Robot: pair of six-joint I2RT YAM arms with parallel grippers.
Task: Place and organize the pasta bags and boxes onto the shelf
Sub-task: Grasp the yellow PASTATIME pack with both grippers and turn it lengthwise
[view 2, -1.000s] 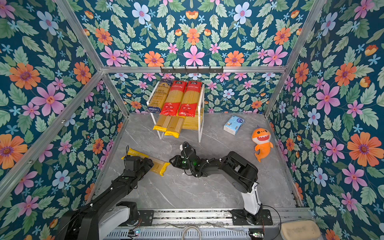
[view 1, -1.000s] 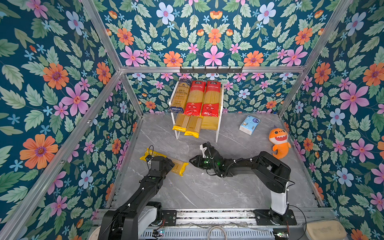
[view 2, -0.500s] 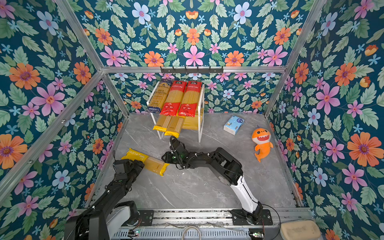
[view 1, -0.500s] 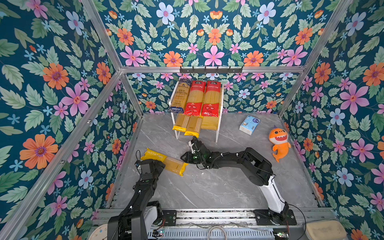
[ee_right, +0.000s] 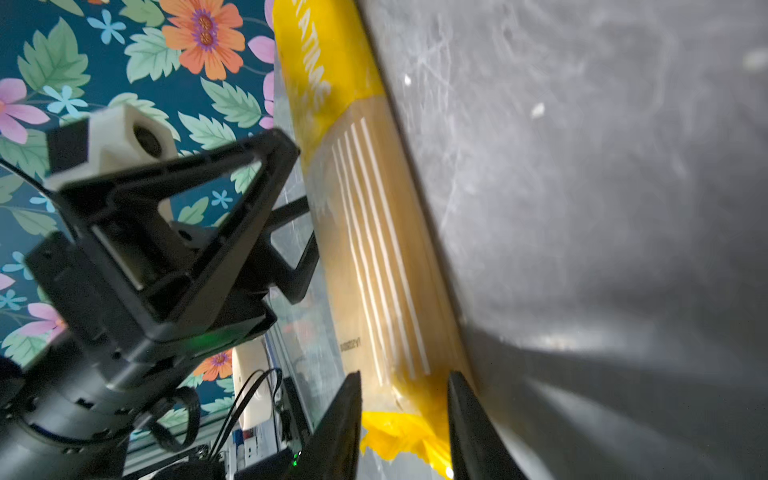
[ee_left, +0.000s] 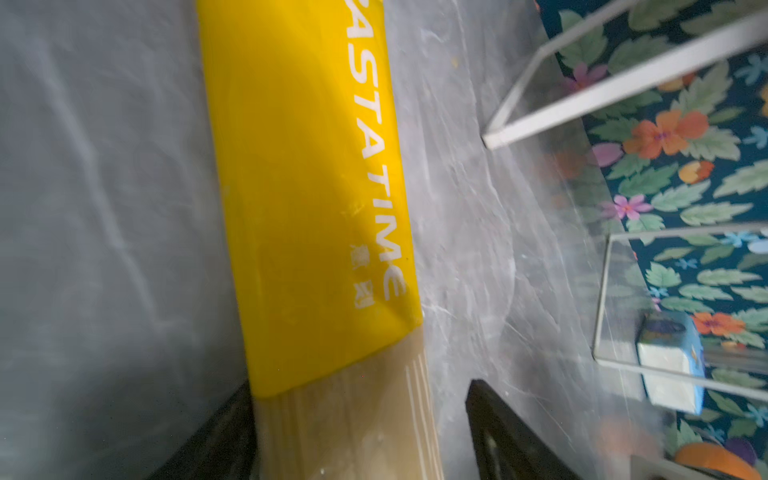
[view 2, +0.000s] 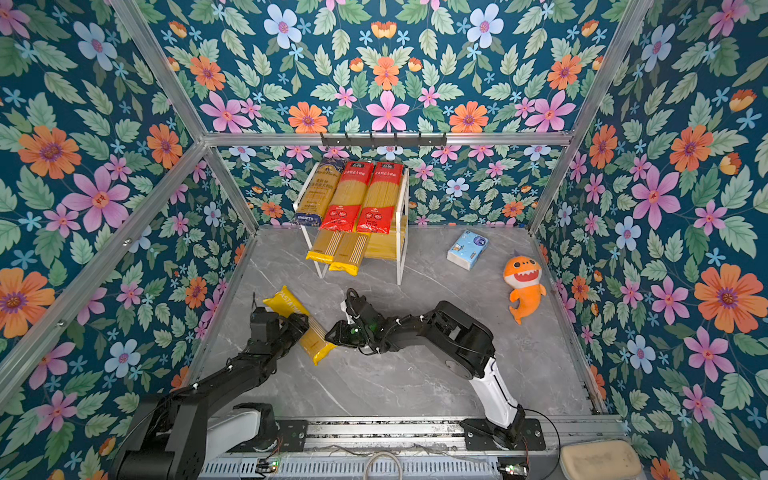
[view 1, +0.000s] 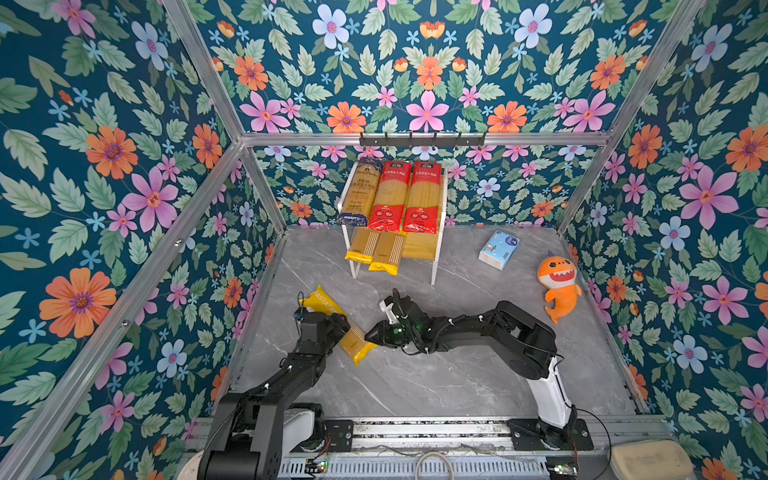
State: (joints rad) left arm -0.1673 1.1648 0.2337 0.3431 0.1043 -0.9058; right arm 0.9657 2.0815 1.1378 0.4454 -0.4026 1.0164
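Your left gripper (ee_left: 357,386) stands open astride the yellow pasta pack (view 1: 353,343), which lies on the table (view 1: 415,374) before the shelf (view 1: 435,266). Your right gripper (ee_right: 405,376) is part open at the pack's end.

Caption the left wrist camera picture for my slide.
A yellow pasta pack on the gray table, straddled by the open left end effector, white shelf legs beyond.

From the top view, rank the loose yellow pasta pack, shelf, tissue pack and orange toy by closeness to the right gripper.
1. Yellow pasta pack: its end at the right gripper.
2. Shelf: behind, at the back.
3. Tissue pack, back right, and orange toy, far right: too close to call.
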